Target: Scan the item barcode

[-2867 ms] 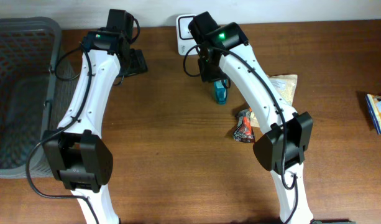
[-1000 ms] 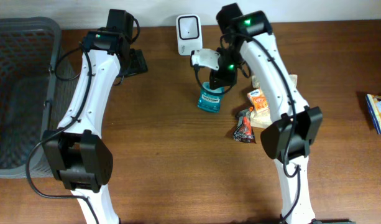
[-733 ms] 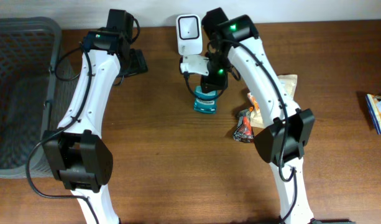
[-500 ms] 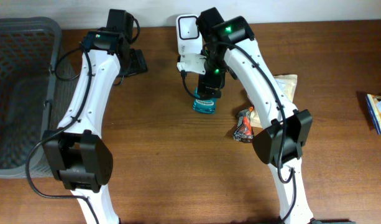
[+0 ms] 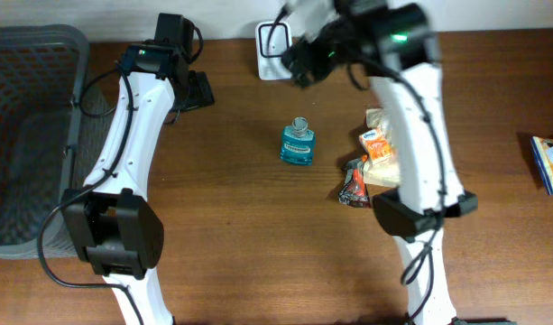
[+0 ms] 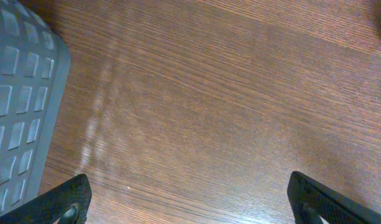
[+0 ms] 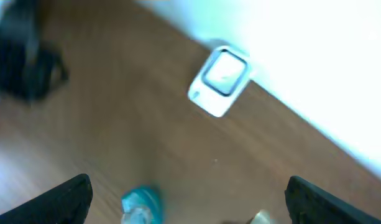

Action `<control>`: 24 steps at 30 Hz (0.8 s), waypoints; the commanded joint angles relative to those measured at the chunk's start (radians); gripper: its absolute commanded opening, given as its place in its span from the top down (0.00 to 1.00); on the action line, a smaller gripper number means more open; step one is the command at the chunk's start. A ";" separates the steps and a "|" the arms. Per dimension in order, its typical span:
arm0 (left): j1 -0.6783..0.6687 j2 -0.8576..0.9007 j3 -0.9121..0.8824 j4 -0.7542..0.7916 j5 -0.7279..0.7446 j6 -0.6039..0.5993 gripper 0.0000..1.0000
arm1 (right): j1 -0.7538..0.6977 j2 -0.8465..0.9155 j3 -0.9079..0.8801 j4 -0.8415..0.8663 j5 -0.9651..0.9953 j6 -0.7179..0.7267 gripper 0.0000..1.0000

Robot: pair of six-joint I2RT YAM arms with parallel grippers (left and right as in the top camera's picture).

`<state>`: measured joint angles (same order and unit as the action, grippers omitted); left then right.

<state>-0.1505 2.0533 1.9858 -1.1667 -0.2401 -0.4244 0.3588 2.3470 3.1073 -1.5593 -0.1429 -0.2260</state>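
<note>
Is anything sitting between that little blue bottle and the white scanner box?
Nothing visible: only bare table lies between the blue bottle and the white scanner. The open right claw hangs above that stretch, holding nothing.

A wooden table (image 5: 231, 235) holds a blue bottle (image 5: 297, 145) at centre frame and a scanner (image 5: 269, 61) at top. Snack packets (image 5: 377, 153) lie right of centre, with a basket (image 5: 32, 38) at far left.

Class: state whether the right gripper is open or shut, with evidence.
Open. The right gripper shows its fingers at opposite lower corners of its wrist view, gripping nothing; the blue bottle sits free below.
</note>
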 commanded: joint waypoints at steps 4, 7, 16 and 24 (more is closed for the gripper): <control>-0.006 0.016 -0.005 -0.002 -0.003 -0.013 0.01 | -0.172 -0.148 0.035 -0.126 -0.057 0.468 0.01; -0.006 0.016 -0.005 -0.002 -0.003 -0.013 0.01 | -0.227 -0.162 0.031 -0.140 -0.254 0.401 0.01; -0.006 0.016 -0.005 -0.002 -0.003 -0.013 0.01 | -0.229 -0.282 -0.105 -0.140 -0.349 0.399 0.01; -0.006 0.016 -0.005 -0.002 -0.003 -0.013 0.01 | -0.229 -0.631 -0.703 -0.140 0.068 0.445 0.01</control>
<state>-0.1513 2.0533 1.9858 -1.1656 -0.2401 -0.4244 0.1280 1.8118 2.5580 -1.6928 -0.2237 0.1925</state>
